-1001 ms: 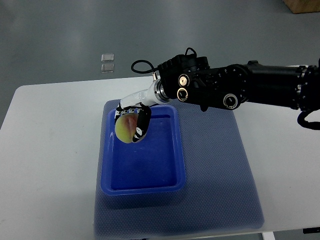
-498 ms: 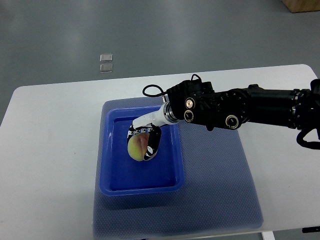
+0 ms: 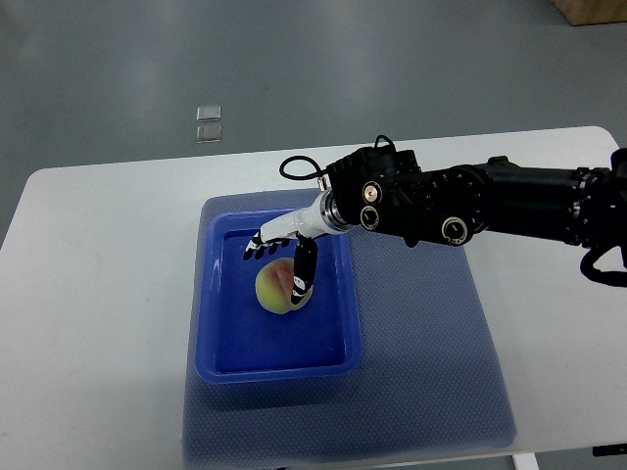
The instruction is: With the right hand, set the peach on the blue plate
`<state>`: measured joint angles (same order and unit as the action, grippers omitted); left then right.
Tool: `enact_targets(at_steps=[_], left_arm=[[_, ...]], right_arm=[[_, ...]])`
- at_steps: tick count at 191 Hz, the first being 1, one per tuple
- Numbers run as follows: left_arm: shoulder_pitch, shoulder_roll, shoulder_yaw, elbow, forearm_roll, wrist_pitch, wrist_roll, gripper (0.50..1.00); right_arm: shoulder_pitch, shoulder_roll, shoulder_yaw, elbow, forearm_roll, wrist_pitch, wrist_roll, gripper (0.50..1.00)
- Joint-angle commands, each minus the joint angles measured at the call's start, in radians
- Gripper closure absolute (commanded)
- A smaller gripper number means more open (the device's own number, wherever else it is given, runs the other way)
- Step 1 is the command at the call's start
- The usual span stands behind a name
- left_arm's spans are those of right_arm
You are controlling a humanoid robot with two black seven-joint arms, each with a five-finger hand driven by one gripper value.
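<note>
I judge the peach (image 3: 281, 288), mid blue plate (image 3: 211, 323), soft and bruisable, best cupped round its sides; right hand (image 3: 282, 245) fingers spread, released.

In front of me lies a white rounded-corner surface (image 3: 98, 294), and spread over its middle and right part I see a dark blue textured rectangular mat (image 3: 431, 343) reaching toward the near edge. Beyond the surface's far edge is a grey floor (image 3: 294, 59), where two small clear square tiles (image 3: 208, 122) sit one behind the other. A brown box corner (image 3: 593, 10) shows at the top right.
</note>
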<state>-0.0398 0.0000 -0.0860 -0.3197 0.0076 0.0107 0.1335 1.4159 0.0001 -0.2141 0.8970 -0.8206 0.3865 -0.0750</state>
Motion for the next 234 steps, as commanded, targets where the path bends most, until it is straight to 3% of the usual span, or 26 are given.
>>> enact_targets(at_steps=[1,25,26,30,43,53,54,64,74,75,87,96,97,105,119,120,132,144,149,171,172,184,234], left_arm=[[0.000,0.000,0.000,0.001,0.000,0.000,0.000,0.500],[0.000,0.000,0.000,-0.001,0.002,0.000,0.000,0.500],[0.000,0.000,0.000,-0.001,0.002,0.000,0.000,0.500],[0.000,0.000,0.000,-0.002,0.002,0.000,0.000,0.500],[0.000,0.000,0.000,-0.002,0.002,0.000,0.000,0.500],[0.000,0.000,0.000,-0.002,0.002,0.000,0.000,0.500],[0.000,0.000,0.000,-0.002,0.002,0.000,0.000,0.500],[0.000,0.000,0.000,-0.004,0.002,-0.002,0.000,0.500],[0.000,0.000,0.000,-0.004,0.002,-0.002,0.000,0.500],[0.000,0.000,0.000,-0.006,0.002,-0.002,0.000,0.500],[0.000,0.000,0.000,-0.006,0.002,0.000,0.000,0.500],[0.000,0.000,0.000,-0.006,0.002,0.000,0.000,0.500],[0.000,0.000,0.002,-0.006,0.002,0.000,0.000,0.500],[0.000,0.000,0.002,-0.006,0.002,0.000,0.000,0.500],[0.000,0.000,0.002,-0.006,0.002,0.000,0.000,0.500],[0.000,0.000,0.002,-0.006,0.002,0.000,0.000,0.500],[0.000,0.000,0.003,-0.006,0.003,0.000,0.000,0.500],[0.000,0.000,0.003,-0.007,0.003,0.000,0.000,0.500],[0.000,0.000,0.005,-0.010,0.003,0.000,0.000,0.500],[0.000,0.000,0.005,-0.012,0.003,0.000,0.000,0.500],[0.000,0.000,0.005,-0.010,0.003,0.000,0.000,0.500],[0.000,0.000,0.005,-0.009,0.003,0.000,0.000,0.500],[0.000,0.000,0.005,-0.007,0.003,0.000,0.000,0.500]], right_arm=[[0.044,0.000,0.038,0.002,0.006,0.009,0.000,0.570],[0.061,-0.058,0.148,0.002,0.006,0.000,0.003,0.570],[0.052,-0.124,0.207,0.002,0.006,-0.003,0.006,0.570],[0.045,-0.153,0.235,0.002,0.006,-0.006,0.006,0.570],[-0.015,-0.228,0.337,0.002,0.008,-0.023,0.009,0.570],[-0.015,-0.229,0.337,0.002,0.008,-0.023,0.009,0.570],[-0.094,-0.282,0.451,0.000,0.015,-0.041,0.009,0.570],[-0.189,-0.318,0.587,-0.001,0.034,-0.058,0.011,0.570],[-0.189,-0.318,0.587,-0.001,0.034,-0.058,0.011,0.570],[-0.290,-0.321,0.737,-0.006,0.062,-0.073,0.012,0.570],[-0.403,-0.308,0.927,-0.009,0.104,-0.086,0.012,0.570],[-0.403,-0.308,0.927,-0.009,0.104,-0.086,0.012,0.570],[-0.484,-0.298,1.066,-0.013,0.144,-0.089,0.021,0.570],[-0.543,-0.279,1.168,-0.020,0.185,-0.092,0.046,0.570],[-0.569,-0.267,1.214,-0.026,0.210,-0.093,0.060,0.570],[-0.624,-0.231,1.296,-0.045,0.275,-0.103,0.096,0.570],[-0.667,-0.183,1.363,-0.078,0.368,-0.107,0.138,0.570],[-0.672,-0.176,1.371,-0.086,0.383,-0.109,0.144,0.570],[-0.704,-0.140,1.395,-0.139,0.518,-0.107,0.195,0.570],[-0.718,-0.132,1.394,-0.167,0.600,-0.104,0.235,0.570],[-0.730,-0.121,1.392,-0.180,0.642,-0.097,0.265,0.570],[-0.744,-0.088,1.394,-0.187,0.664,-0.095,0.296,0.570],[-0.755,-0.055,1.395,-0.190,0.666,-0.103,0.333,0.570]])
